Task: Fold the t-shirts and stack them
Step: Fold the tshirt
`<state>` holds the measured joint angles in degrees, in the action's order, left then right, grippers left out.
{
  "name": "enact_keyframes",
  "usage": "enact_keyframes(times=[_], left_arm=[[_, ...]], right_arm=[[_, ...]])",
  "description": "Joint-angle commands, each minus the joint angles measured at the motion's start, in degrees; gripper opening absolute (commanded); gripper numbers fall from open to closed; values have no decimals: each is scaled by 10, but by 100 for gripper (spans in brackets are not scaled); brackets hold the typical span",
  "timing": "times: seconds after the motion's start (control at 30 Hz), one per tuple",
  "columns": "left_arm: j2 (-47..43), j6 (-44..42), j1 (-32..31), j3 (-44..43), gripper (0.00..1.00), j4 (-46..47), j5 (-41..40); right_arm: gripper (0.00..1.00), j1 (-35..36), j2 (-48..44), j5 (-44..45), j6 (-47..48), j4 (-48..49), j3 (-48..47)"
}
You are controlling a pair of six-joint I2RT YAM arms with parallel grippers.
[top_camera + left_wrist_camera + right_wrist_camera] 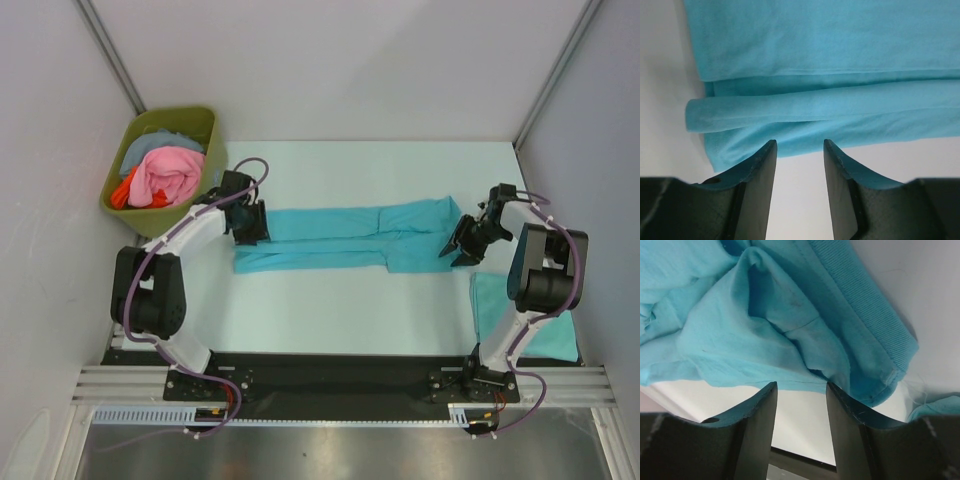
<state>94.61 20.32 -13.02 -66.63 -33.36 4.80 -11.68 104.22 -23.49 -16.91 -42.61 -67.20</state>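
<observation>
T-shirt [340, 235], teal, lies flat on the bench [350, 320], folded lengthwise into a long narrow strip. One end sits just beside the green bin [178, 111] and the rest runs away from it across the middle of the bench. In the left wrist view the shirt [840, 50] shows stacked layers w/ a soft rolled fold along the near edge. In the right wrist view the shirt [765, 325] is bunched and creased, w/ a ribbed collar band [865, 305] on the right.

2nd t-shirt [490, 300], same teal, lies folded flat on the side of the bench far from the bin, partly under the right arm.

Left claw [250, 222] is at the strip's bin-side end. Wrist view: the claw [799, 145] is released, jaws apart w/ bare bench between them, tips right at the cloth edge, gripping nothing.

Right claw [460, 245] is at the strip's end far from the bin. Wrist view: the claw [801, 386] is also released, w/ bare bench in the gap and tips at the edge of the bunched cloth.

The bin stands in the bench's far corner and holds a pink garment [170, 175], a grey-blue one [160, 145] and an orange one [125, 192].
</observation>
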Motion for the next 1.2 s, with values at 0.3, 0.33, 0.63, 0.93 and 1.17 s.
enact_keyframes(times=[0.3,0.33,0.63,0.93,1.17], left_arm=[[56,-10,17,-78,35,-66,-140],[57,-11,18,-82,32,-65,-136],[41,-7,19,-61,30,-52,-110],[31,-12,20,-57,27,-54,-109],[36,-4,28,-46,33,-57,-125]], right_arm=[[43,2,27,7,-4,-1,-71],[43,3,28,6,-11,-3,-80],[42,3,85,0,-23,-6,-141],[36,9,103,-3,-23,12,-159],[38,18,112,-4,-30,8,-176]])
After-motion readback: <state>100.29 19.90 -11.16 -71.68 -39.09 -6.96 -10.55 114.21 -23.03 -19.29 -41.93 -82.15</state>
